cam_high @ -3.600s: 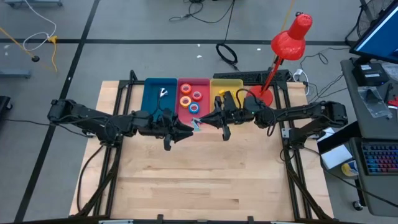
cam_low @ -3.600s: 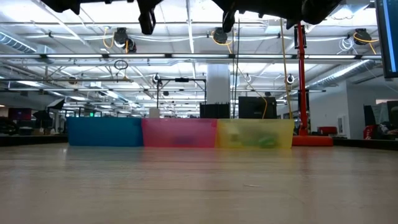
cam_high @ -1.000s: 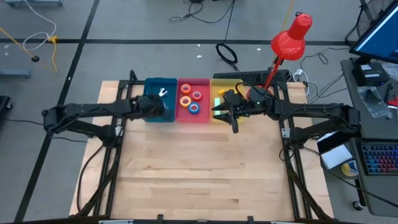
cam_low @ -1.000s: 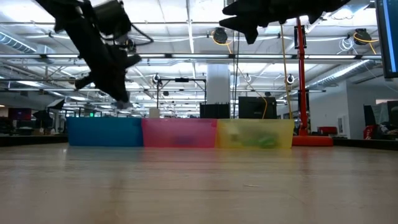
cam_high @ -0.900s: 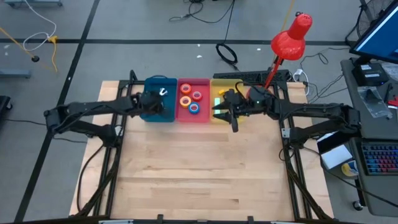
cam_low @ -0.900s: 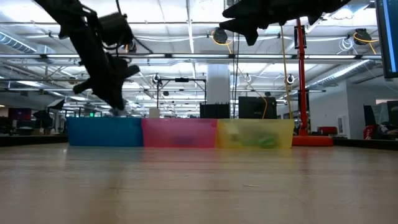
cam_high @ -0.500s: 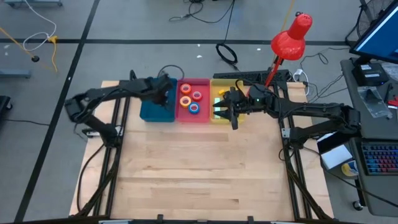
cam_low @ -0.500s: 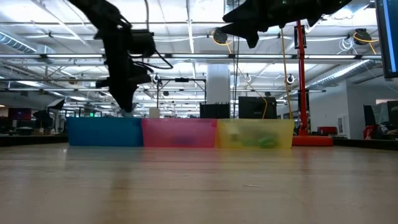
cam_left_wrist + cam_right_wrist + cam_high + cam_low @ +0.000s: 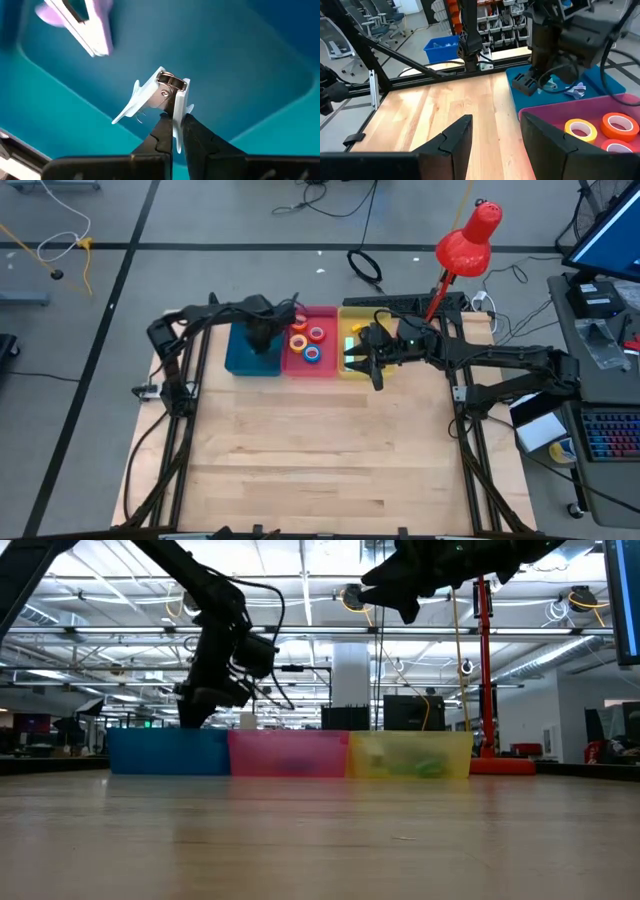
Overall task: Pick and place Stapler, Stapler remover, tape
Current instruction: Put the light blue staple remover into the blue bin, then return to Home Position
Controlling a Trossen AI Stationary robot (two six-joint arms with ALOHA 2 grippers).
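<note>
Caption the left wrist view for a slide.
Left gripper shut on a pale blue staple remover over the blue bin, a second remover lying inside.

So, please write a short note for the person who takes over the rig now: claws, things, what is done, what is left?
Left claw: shut on the small pale-blue clawed staple remover, inside the blue plastic bin; not released.
Right claw: open, empty, at the yellow bin.
Coloured ring-shaped tape rolls lie in the pink bin. A second pale remover already lies in the blue bin.
Left: release the remover.
</note>
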